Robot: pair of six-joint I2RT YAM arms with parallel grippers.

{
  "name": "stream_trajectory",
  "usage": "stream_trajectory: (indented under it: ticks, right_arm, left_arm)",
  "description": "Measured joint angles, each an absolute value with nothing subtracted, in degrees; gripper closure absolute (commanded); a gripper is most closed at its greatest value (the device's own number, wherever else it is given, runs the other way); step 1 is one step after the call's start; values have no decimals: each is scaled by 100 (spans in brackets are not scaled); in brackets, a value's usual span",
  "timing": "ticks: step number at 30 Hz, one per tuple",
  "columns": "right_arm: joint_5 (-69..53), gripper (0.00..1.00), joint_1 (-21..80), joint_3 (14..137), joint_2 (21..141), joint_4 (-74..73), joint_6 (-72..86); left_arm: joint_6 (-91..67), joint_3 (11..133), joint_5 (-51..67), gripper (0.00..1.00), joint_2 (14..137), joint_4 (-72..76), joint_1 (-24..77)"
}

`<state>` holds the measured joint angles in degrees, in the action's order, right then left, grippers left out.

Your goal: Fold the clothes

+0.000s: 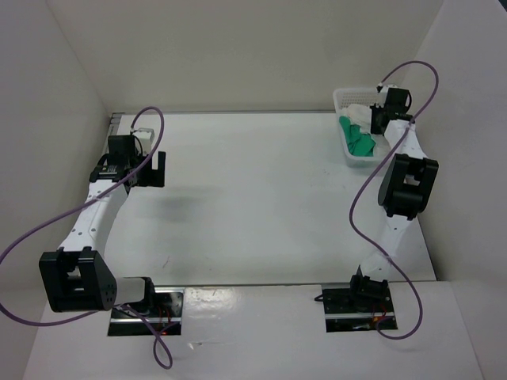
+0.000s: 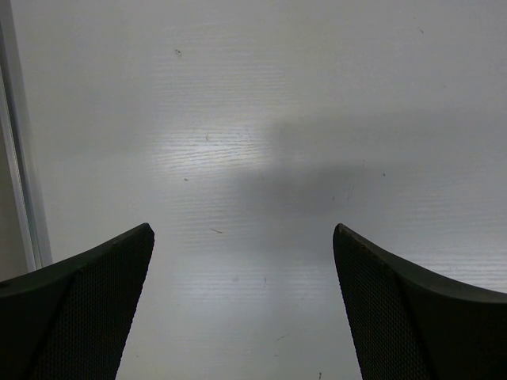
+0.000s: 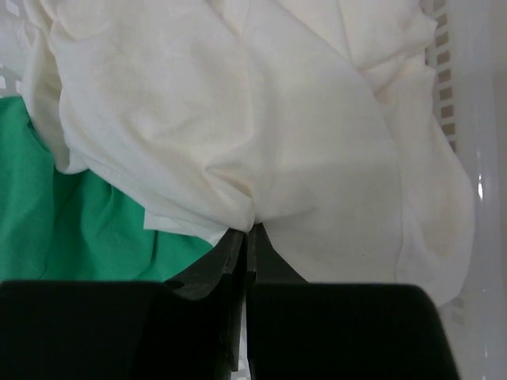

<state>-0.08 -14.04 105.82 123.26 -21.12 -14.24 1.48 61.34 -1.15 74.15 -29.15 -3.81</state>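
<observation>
Right pincer — jaws pinched almost together on a fold of the white garment, bunched just ahead of it in the mesh basket; green cloth at its left. Left pincer — spread wide, holding nothing, above the table.

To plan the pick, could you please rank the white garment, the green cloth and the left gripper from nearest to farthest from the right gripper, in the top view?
1. white garment: pinched in the right gripper, inside the basket at far right.
2. green cloth: just left of it, same basket.
3. left gripper: far across the table, at left.
</observation>
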Motion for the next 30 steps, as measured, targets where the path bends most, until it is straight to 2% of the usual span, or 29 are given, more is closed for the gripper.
stream_trajectory:
  ticks: [12, 17, 24, 30]
  right_arm:
    - [-19, 100, -1118, 10772, 12175, -2394, -1507]
    - [-534, 100, -642, 9845, 11021, -2390, -1393]
    - [-545, 100, -200, 9596, 10121, -2408, -1354]
    - [-211, 100, 1175, 9509, 9321, -2718, -1420]
  left_arm:
    - [148, 6132, -113, 0, 7415, -2912, -381]
    - [148, 6108, -110, 0, 7417, -2915, -381]
    - [148, 6108, -80, 0, 7417, -2912, -381]
    - [148, 6108, -51, 0, 7415, -2906, -381]
